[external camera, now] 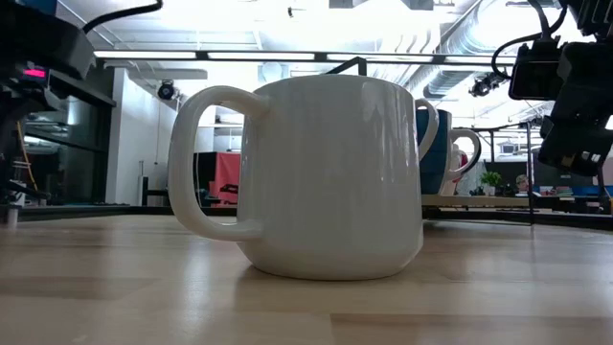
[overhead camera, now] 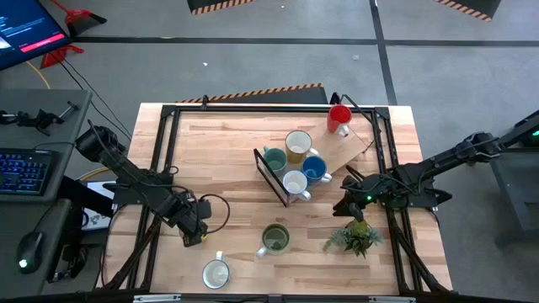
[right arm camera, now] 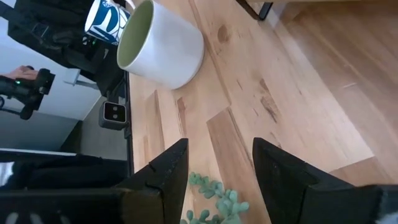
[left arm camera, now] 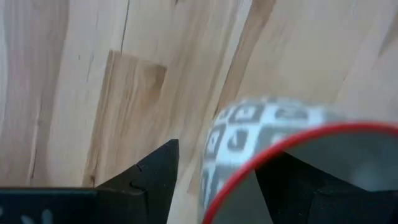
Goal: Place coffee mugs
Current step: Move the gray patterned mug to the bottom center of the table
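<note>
A mug with a grey-and-white check pattern and a red rim [left arm camera: 249, 134] stands upright under my left gripper [overhead camera: 194, 232], near the table's left side. That gripper [left arm camera: 224, 152] points down and is open, one finger inside the mug and one outside its wall. A plain white mug [overhead camera: 216, 273] stands at the near edge, and an olive green mug [overhead camera: 274, 239] sits mid-table. Teal [overhead camera: 274, 158], cream-yellow [overhead camera: 298, 145], blue [overhead camera: 313, 169] and white [overhead camera: 295, 183] mugs cluster by a black rack, with a red mug [overhead camera: 339, 118] beyond them. My right gripper [overhead camera: 345, 204] hovers open above the plant. My left gripper straddles the patterned mug's wall at the rim [left arm camera: 214, 140] from above, one finger inside and one outside. A gap shows between the outer finger [left arm camera: 155, 177] and the wall. Whether the inner finger [left arm camera: 292, 180] touches the mug, I cannot tell.
A small green potted plant [overhead camera: 358, 237] stands at the near right, just below my right gripper [right arm camera: 217, 155]. A slanted wooden board [overhead camera: 341, 150] lies under the mug cluster. A black frame [overhead camera: 253, 108] runs round the tabletop. Bare wood lies between the left arm and the rack.
</note>
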Action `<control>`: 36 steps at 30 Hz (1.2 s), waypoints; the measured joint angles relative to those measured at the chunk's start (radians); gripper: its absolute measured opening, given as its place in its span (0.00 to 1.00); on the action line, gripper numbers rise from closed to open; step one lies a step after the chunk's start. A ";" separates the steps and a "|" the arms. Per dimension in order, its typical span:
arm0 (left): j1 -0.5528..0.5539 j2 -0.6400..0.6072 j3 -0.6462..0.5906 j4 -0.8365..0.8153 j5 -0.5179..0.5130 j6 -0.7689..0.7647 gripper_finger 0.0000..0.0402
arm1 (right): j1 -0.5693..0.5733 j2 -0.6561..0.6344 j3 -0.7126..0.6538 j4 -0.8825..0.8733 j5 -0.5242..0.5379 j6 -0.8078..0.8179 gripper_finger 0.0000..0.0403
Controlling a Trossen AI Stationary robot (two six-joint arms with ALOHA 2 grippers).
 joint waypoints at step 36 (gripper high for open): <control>0.318 -0.031 0.003 0.064 0.053 0.168 0.02 | 0.000 0.000 0.000 -0.025 -0.013 0.009 0.40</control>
